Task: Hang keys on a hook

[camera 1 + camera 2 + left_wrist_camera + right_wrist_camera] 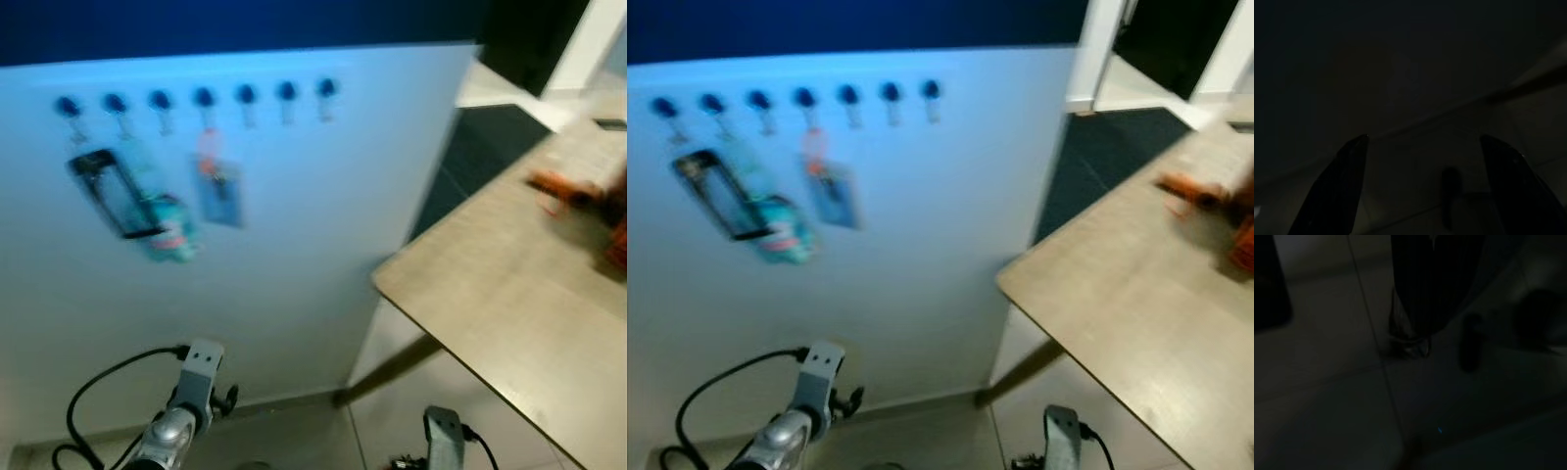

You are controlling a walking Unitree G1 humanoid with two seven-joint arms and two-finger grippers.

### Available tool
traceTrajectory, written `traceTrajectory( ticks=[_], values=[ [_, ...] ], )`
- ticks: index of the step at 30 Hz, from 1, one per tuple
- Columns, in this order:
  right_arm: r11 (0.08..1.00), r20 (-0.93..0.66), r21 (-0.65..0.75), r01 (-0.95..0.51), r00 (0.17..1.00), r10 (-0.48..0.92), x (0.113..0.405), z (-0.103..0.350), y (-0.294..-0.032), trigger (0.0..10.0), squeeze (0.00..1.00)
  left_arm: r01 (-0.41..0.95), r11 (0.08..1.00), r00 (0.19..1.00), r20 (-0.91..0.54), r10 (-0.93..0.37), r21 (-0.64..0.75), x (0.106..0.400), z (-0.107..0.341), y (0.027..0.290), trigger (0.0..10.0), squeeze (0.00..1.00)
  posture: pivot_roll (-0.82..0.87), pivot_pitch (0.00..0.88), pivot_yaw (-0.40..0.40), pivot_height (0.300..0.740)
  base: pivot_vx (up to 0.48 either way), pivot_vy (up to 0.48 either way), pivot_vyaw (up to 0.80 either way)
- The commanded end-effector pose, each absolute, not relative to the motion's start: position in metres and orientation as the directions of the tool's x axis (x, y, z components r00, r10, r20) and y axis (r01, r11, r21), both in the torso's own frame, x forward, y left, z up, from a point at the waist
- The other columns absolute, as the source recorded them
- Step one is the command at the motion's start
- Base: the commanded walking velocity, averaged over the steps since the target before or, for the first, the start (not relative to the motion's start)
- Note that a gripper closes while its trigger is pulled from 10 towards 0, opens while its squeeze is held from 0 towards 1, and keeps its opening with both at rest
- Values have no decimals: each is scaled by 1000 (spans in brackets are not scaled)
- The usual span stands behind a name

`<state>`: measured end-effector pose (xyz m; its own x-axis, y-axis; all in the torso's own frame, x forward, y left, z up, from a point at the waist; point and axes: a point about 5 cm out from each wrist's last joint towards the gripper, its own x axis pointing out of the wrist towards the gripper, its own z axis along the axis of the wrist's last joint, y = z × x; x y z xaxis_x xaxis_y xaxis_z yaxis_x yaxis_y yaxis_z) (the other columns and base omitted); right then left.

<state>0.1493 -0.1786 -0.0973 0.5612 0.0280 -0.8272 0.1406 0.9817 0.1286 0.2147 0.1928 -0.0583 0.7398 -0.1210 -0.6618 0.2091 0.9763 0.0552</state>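
Observation:
A row of several blue hooks (204, 97) runs along the top of a white wall panel (294, 274). A black-framed item with a teal tag (132, 201) hangs from the left hooks. An orange-topped card (217, 181) hangs from a middle hook. Blurred orange things (563, 186) lie on the wooden table (509, 304) at the right; I cannot tell whether they are keys. Both silver arms hang low, the left arm (186, 406) before the panel and the right arm (443, 436) beside the table. In the dark left wrist view my left gripper (1422, 142) is open with nothing between its fingers.
The table's near corner (387, 274) juts toward the panel, with its leg (387, 370) slanting down to the tiled floor (294, 431). A dark mat (1107, 147) and a doorway lie past the panel's right edge. The right wrist view dimly shows floor and a dark finger of my right gripper.

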Motion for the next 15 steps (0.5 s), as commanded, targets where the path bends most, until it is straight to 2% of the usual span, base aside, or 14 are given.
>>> traceTrajectory(
  ticks=[1,15],
  values=[
    [982,-840,124,144,541,27,142,-100,-180,10000,0,201,979,726,-676,-126,33,209,-62,190,10000,0,96,33,-27,740,0,0,788],
    [981,-839,127,146,543,28,143,-100,-179,10000,0,206,978,718,-684,-130,30,210,-62,190,10000,0,99,35,-27,740,0,0,788]
  ],
)
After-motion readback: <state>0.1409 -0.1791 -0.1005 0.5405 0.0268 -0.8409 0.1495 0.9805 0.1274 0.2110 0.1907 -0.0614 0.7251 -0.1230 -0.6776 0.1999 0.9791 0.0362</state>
